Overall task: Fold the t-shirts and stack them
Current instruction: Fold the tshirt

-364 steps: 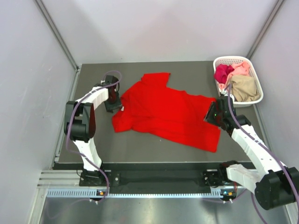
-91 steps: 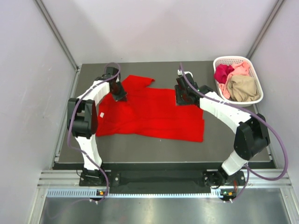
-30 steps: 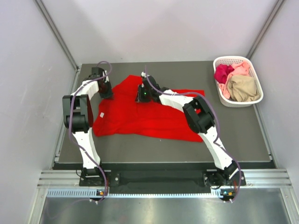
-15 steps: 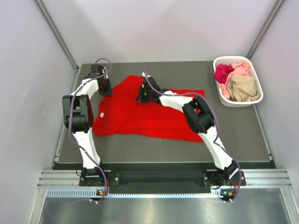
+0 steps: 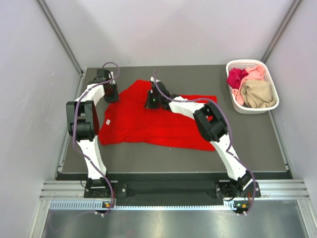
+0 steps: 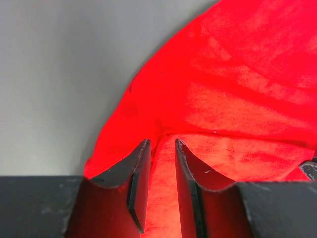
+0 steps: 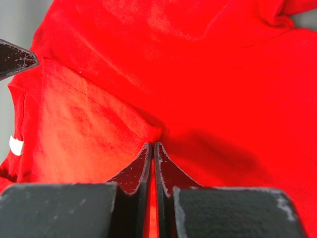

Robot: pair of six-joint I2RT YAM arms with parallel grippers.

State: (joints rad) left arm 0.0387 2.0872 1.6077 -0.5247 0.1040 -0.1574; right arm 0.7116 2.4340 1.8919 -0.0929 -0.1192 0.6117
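Observation:
A bright red t-shirt (image 5: 158, 124) lies spread on the dark table, with a small white label (image 5: 107, 121) at its left edge. My left gripper (image 5: 110, 93) sits at the shirt's far left corner. In the left wrist view its fingers (image 6: 141, 168) stand a little apart, open, and red cloth (image 6: 237, 89) fills the gap between them. My right gripper (image 5: 151, 102) reaches across to the shirt's far middle. In the right wrist view it (image 7: 152, 146) is shut on a pinched ridge of the red cloth (image 7: 208, 74). Magenta (image 5: 237, 77), pale pink (image 5: 255, 73) and tan (image 5: 258, 93) t-shirts lie in the basket.
A white lattice basket (image 5: 267, 69) stands at the table's far right corner. Grey walls close in the table on the left, back and right. Bare dark tabletop (image 5: 247, 144) shows right of and in front of the red shirt.
Over the last three seconds my right arm swung left across the shirt to its far middle. The left gripper shifted slightly toward the far left corner. Nothing visibly moved in the last half second.

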